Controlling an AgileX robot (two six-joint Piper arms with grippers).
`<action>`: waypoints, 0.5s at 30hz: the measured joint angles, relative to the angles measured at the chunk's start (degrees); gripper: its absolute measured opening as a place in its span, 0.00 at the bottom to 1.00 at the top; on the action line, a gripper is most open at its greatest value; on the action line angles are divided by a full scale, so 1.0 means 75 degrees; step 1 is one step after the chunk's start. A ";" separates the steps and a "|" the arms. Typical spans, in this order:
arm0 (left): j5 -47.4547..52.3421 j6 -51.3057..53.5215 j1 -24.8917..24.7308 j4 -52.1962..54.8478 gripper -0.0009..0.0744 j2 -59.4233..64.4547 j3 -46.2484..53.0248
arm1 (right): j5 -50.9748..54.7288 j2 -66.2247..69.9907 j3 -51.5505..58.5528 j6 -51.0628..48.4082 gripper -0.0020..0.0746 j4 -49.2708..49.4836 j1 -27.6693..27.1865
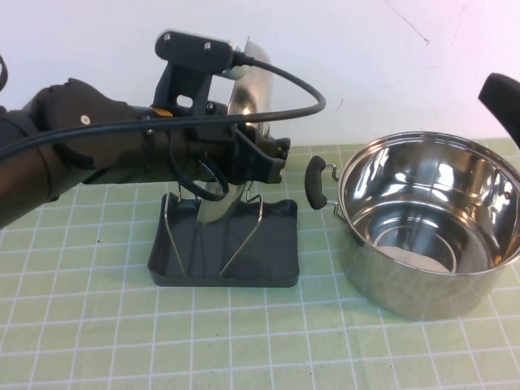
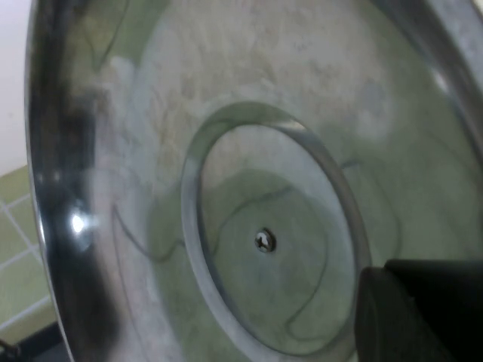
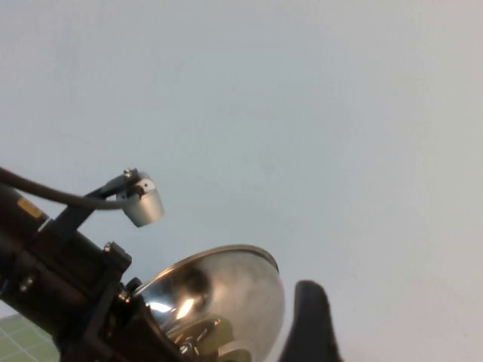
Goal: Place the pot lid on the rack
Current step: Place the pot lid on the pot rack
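The pot lid stands on edge, tilted, its lower rim down between the wire loops of the dark rack. My left gripper reaches in from the left and is shut on the pot lid at mid height, above the rack. The left wrist view is filled by the lid's shiny underside with its centre screw, and one black finger lies against it. The knob is hidden. My right gripper hangs raised at the far right, above the pot; its wrist view shows the lid from afar.
A deep steel pot with black side handles stands just right of the rack, its near handle close to the rack's corner. The green gridded mat lies in front and to the left. A white wall is behind.
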 joint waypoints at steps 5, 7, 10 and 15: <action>0.0000 -0.0011 0.0045 0.0011 0.16 0.0231 0.0000 | 0.0207 0.0000 0.0000 0.0000 0.66 0.0000 0.0000; 0.0016 -0.0011 0.0045 0.0011 0.16 0.0285 0.0000 | 0.0328 0.0000 0.0000 0.0000 0.66 0.0000 0.0000; 0.0052 -0.0011 0.0045 0.0011 0.22 0.0358 0.0000 | 0.0422 0.0000 0.0000 0.0000 0.66 0.0000 0.0000; 0.0052 -0.0011 0.0045 0.0162 0.42 0.0311 0.0000 | 0.0560 -0.0038 0.0000 0.0000 0.66 0.0000 0.0000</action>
